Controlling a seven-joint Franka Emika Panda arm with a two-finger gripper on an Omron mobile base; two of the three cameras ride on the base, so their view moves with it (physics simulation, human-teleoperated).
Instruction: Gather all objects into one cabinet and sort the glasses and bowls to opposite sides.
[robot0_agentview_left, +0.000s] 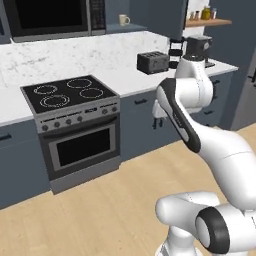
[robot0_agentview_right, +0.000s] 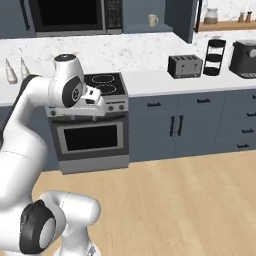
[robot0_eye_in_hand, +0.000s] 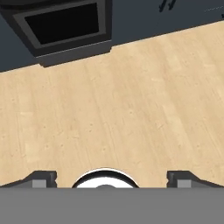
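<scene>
The wooden floor (robot0_eye_in_hand: 131, 100) takes up the near half of the kitchen, pale planks running up to the foot of the cabinets. Beyond it a long run of slate-blue base cabinets (robot0_agentview_right: 200, 122) carries a white marbled counter (robot0_agentview_left: 100, 55) from left to right. Set into that run, left of centre, is the oven (robot0_agentview_left: 77, 145) with its dark glass door, a row of knobs and a black four-ring hob on top. Above the hob hangs a black microwave (robot0_agentview_left: 52, 17). Right of the microwave is an open shelf backed by blue wall cabinets (robot0_agentview_right: 182, 15), and on it stands one cream mug (robot0_agentview_left: 123, 20), upright with its handle to the right, far from the arm and well above the counter.

The white arm (robot0_agentview_left: 200, 135) rises from the near side and bends over the floor in front of the oven. Its gripper (robot0_eye_in_hand: 111, 179) points down at the bare planks, and the two dark fingertips (robot0_eye_in_hand: 41, 178) stand wide apart at the lower edge of the hand view, with nothing between them.

On the counter to the right of the hob sits a dark toaster (robot0_agentview_right: 185, 66). Just right of it is a black tiered stand (robot0_agentview_right: 215, 56), then a dark coffee machine (robot0_agentview_right: 244, 59) at the far right end. A wooden shelf (robot0_agentview_right: 227, 24) above holds a few small jars. At the left end of the counter stand two small pale bottles (robot0_agentview_right: 15, 70).
</scene>
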